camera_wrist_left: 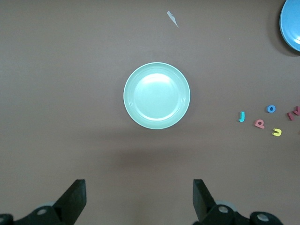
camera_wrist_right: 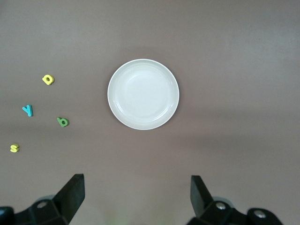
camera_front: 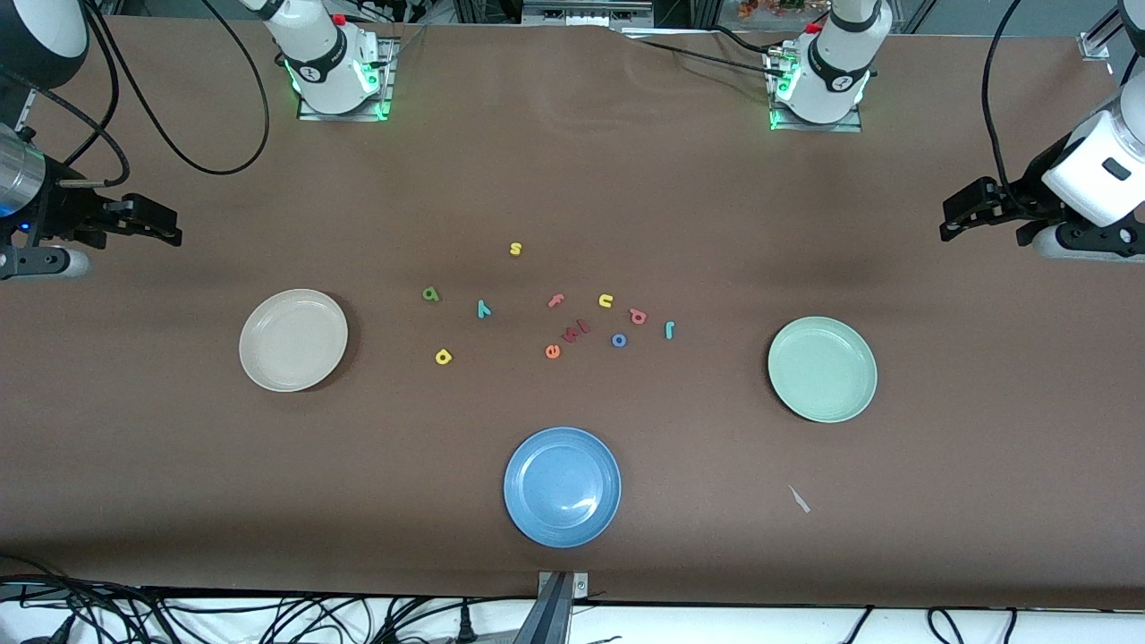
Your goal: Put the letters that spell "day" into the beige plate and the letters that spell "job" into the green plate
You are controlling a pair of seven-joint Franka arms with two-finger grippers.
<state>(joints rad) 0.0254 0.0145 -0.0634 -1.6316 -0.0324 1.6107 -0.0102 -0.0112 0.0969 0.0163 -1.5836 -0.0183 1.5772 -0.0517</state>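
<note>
Both arms parked high at the table ends, nothing held. Left gripper (camera_wrist_left: 138,199) hangs over bare table at the left arm's end, fingers spread wide, empty; green plate (camera_wrist_left: 157,95) sits in its wrist view, empty. Right gripper (camera_wrist_right: 136,197) hangs over bare table at the right arm's end, fingers also wide apart, empty; beige plate (camera_wrist_right: 143,94) empty too. All letters lie loose on the brown table (camera_front: 572,179) mid-table between the two plates. "day" set, toward the beige plate: yellow d (camera_front: 443,357) nearest the front camera, green a (camera_front: 431,293) farther back, teal y (camera_front: 484,309) beside them toward the centre. "job" set, toward the green plate: teal-blue j (camera_front: 669,330) closest to that plate, blue o (camera_front: 619,340) beside it, pinkish-red b (camera_front: 637,316) just farther from the camera than the o. Extras: yellow s (camera_front: 515,249) farthest back, pink f (camera_front: 555,300), yellow u (camera_front: 606,300), orange e (camera_front: 553,351), dark red letters (camera_front: 575,331) next to the e, too small to read. Blue plate (camera_front: 562,486) empty, nearest the camera. Small white scrap (camera_front: 799,499) lies on the table nearer the camera than the green plate.
</note>
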